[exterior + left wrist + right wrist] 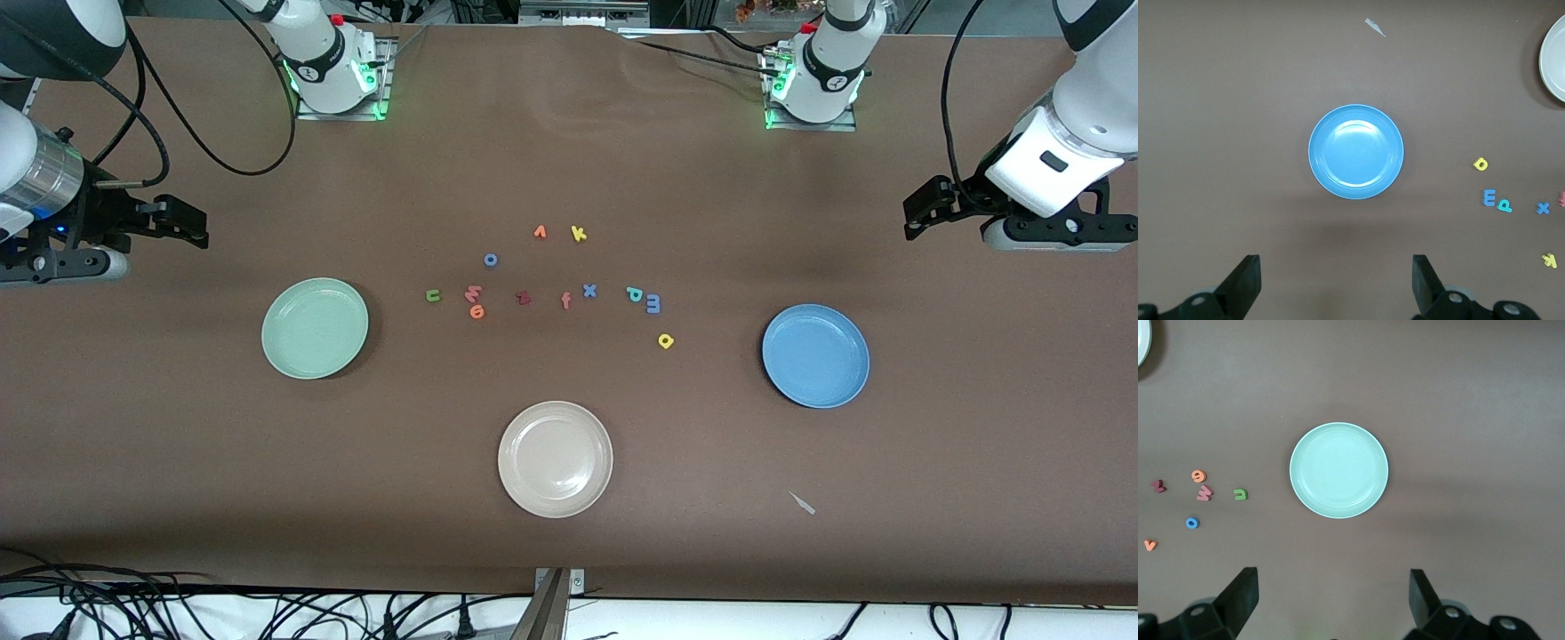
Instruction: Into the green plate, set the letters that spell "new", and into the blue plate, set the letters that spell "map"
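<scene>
While both arms wait at the two ends of the tabletop (pixel 569 142), parts of them are cut off by the picture's edges, so only the dark hands and some white arm show. The left hand (pixel 925 209) hangs over the brown cloth at the left arm's end, and its two black fingers (pixel 1245 287) stand wide apart with nothing between them. The right hand (pixel 182 222) hangs over the right arm's end, and it is spread wide and holds nothing too. The green plate (pixel 315 327) is round, smooth and bare, and it lies toward the right arm's end. The blue plate (pixel 815 356) is the same round shape, a bit shiny, and it lies toward the left arm's end. A beige plate (pixel 556 459) lies between them, nearer to the front camera. The little foam letters lie flat in the middle of the tabletop, on no plate. The green n (pixel 433 296), the salmon w (pixel 473 293) and the orange e (pixel 477 311) lie close together near the green plate. The teal p (pixel 635 293) lies close to the blue m (pixel 653 304), and the yellow a (pixel 666 340) is just beside them. The dark red z (pixel 524 298), salmon f (pixel 565 301), blue x (pixel 589 290), yellow k (pixel 579 234), a blue o (pixel 490 260) and one more orange letter (pixel 540 233) are so tiny that their shapes are hard to read. A small pale scrap (pixel 803 503) lies near the blue plate.
</scene>
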Tool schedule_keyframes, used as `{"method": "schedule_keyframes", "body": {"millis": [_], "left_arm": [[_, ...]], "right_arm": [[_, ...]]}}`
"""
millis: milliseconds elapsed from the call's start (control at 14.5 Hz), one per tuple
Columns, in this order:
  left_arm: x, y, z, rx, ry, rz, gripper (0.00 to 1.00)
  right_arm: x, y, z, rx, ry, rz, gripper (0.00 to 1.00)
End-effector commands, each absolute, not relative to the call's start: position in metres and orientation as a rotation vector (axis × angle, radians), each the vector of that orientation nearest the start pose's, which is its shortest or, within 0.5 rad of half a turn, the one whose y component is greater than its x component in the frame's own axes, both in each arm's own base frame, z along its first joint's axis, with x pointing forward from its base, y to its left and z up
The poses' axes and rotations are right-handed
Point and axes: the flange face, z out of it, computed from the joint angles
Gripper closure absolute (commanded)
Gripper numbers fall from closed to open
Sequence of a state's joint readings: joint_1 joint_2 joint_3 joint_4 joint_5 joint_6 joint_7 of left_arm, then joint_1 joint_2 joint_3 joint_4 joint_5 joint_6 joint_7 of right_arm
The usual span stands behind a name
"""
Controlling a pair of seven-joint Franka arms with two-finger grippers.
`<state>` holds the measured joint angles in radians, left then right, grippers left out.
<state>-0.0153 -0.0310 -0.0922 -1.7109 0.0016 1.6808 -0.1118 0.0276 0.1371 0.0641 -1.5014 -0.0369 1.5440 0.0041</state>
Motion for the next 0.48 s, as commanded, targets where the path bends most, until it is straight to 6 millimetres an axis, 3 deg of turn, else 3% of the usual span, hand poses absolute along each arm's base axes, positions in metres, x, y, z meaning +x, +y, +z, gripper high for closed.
{"method": "schedule_keyframes", "body": {"millis": [0, 415], "left_arm": [[0.5484, -0.0606, 0.5891, -3.113, 0.018, -0.002, 0.00], [0.5483, -0.0607, 0.5889, -3.114, 0.016, 0.000, 0.00]], "right_arm": [[0.5909, 0.0503, 0.5813, -3.170, -0.122, 0.133, 0.00], [0.5917, 0.0513, 0.5819, -3.170, -0.125, 0.121, 0.00]]}}
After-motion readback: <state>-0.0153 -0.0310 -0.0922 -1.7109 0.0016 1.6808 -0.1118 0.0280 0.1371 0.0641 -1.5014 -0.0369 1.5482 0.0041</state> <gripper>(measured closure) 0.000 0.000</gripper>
